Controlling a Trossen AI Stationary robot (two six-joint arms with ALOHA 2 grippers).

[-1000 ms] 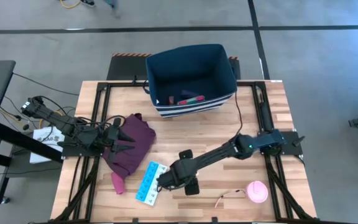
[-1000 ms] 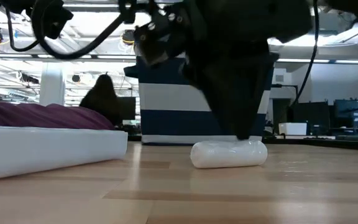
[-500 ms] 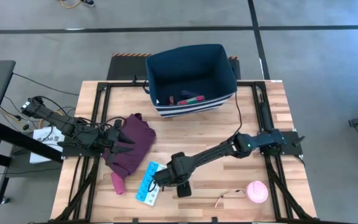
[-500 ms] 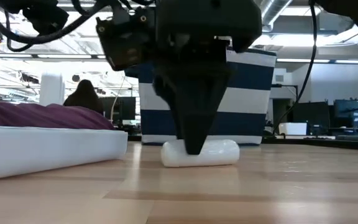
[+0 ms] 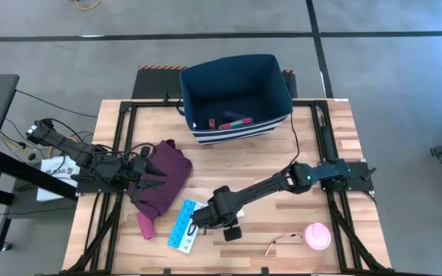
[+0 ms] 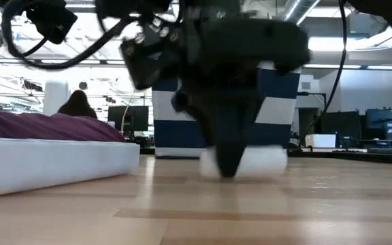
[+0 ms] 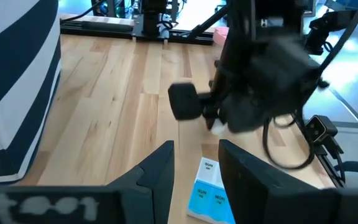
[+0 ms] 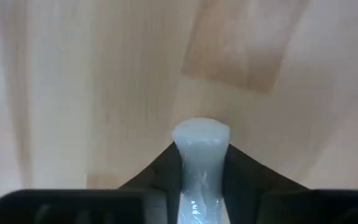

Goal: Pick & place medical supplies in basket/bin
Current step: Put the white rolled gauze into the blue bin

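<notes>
My right gripper stands low over the table's near middle, shut on the small white piece. The light-blue pill organizer lies flat just left of it. The pink disc with its tan cord lies near the front right. The dark-blue bin stands at the far edge with a few items inside. My left gripper hangs open over the maroon cloth at the left. My right gripper pinches the white piece's two long sides between its two fingers. The fingers point down from above and lie across the piece, whose rounded end juts past them. The piece is level and close to the table; whether it rests there I cannot tell.
Bare wood lies between my right gripper and the bin. Black rails run along the table's left and right sides. A person sits in the room beyond the table, behind the cloth in the low view.
My right gripper has shifted a little toward the table's left edge and then back toward the right. The white piece has gone sideways along the table with it and now sits between the fingers.
</notes>
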